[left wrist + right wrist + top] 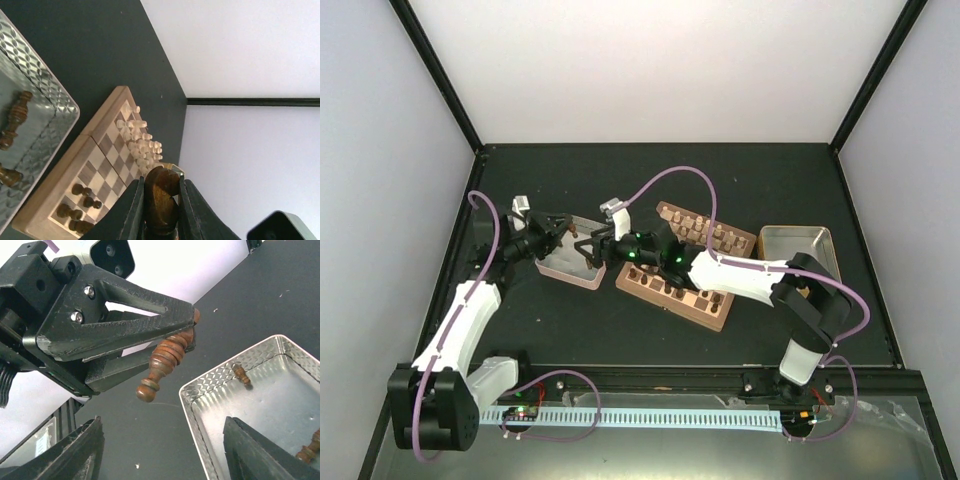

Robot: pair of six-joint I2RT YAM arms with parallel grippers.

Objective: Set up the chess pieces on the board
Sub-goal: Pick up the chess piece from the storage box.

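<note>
A dark piece point(165, 359) is pinched by one end in the left gripper point(191, 330), whose fingers are pressed onto it. Its other end juts out free in the air above the table point(145, 455), just beside the tray point(215, 372) and well short of the board point(50, 192). The right gripper point(161, 420) is spread wide below it, and nothing is held in it.

A hand-over is judged to be the step in hand, and the chief risk lies there. If the left grip is released before the right fingers are closed, the piece would be dropped onto the table or into the tray. The turned stem is narrow and tapered, so an off-centre pinch could squeeze it out or leave it tilted. The two grippers are close, so finger contact is possible.

More dark pieces point(241, 374) lie in the tray. On the board, cream pieces point(140, 142) and a few standing dark pieces point(82, 200) are crowded in rows and could be toppled. In the top view the right arm point(740, 272) is stretched over the board. A second tray point(798, 245) lies beyond.
</note>
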